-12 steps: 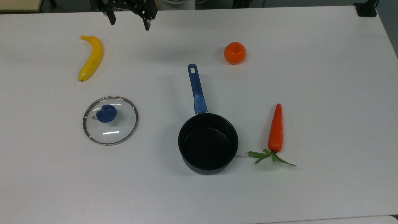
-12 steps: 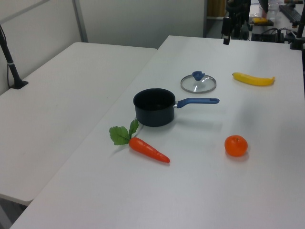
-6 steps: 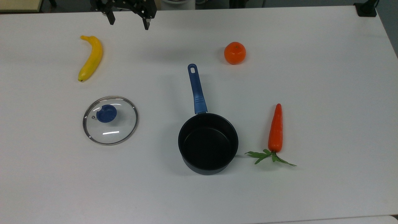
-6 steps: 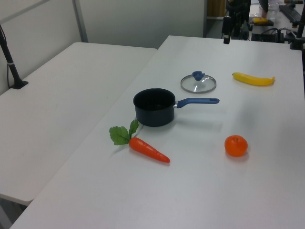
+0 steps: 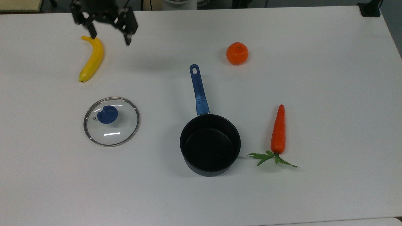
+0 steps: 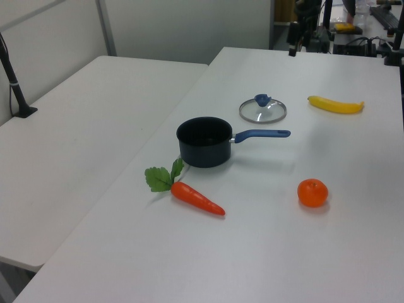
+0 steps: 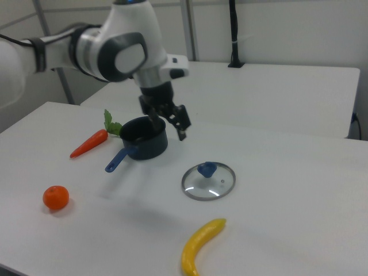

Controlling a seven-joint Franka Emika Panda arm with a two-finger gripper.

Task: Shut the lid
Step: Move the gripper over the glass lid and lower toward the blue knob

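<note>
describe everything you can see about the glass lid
The lid is a round disc of clear glass with a thin metal rim, a blue knob set near its centre and a small steam hole beside the knob. It lies flat on the white table, knob up, with the table showing through the glass. It sits apart from the black saucepan, at the top view's left of it, below the banana. Nothing touches it; the gripper hangs open, well away.

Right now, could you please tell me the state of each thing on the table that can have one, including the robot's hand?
Round clear glass lid with blue knob: off the pot, flat on the table, knob up.
Black saucepan with blue handle: uncovered, empty, upright.
Hand: open, empty, in the air near the yellow banana.
</note>
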